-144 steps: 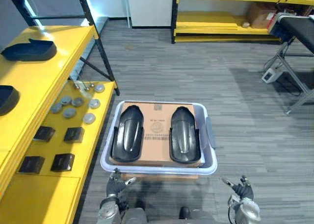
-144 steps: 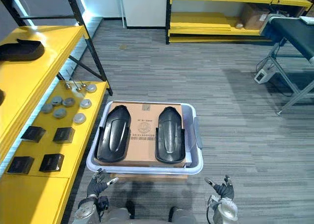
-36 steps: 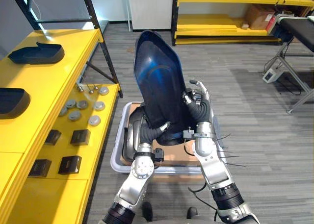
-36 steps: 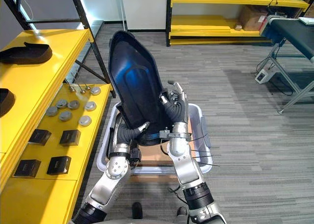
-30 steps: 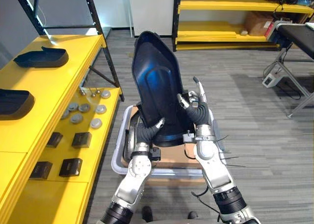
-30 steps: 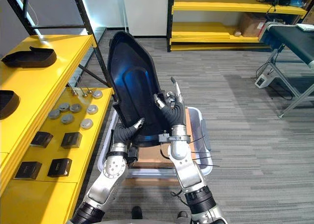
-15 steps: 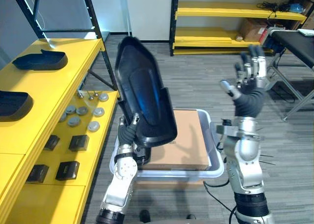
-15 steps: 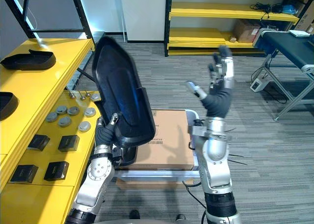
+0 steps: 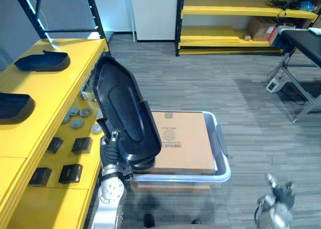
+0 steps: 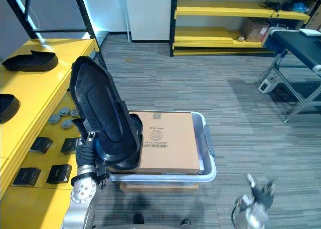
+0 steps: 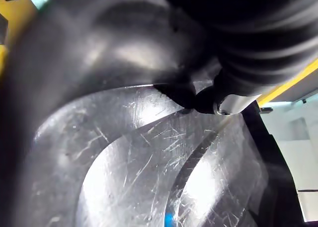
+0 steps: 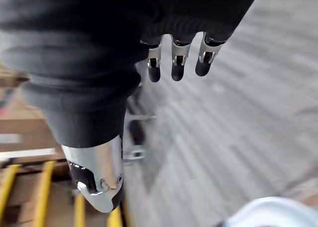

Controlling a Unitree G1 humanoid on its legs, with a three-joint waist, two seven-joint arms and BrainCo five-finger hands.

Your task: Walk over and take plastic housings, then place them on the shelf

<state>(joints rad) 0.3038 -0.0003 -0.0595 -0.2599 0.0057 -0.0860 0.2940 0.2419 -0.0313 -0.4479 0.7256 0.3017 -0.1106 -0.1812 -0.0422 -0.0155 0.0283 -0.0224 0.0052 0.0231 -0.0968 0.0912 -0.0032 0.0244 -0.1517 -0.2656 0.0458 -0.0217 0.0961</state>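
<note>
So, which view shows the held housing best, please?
Left eye view: the whole housing shows, tilted, in the left hand. Right eye view shows much the same; left wrist view, its scratched surface up close.

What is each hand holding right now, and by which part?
Left hand grips the black plastic housing at its lower end, tilted above the crate. Right hand holds nothing.

The housing [image 9: 125, 113] I hold is glossy black plastic, finely scratched inside. The box [image 9: 185, 139] is matt cardboard, its bin [image 9: 185, 177] smooth pale plastic, the shelf [image 9: 45, 98] smooth painted.
</note>
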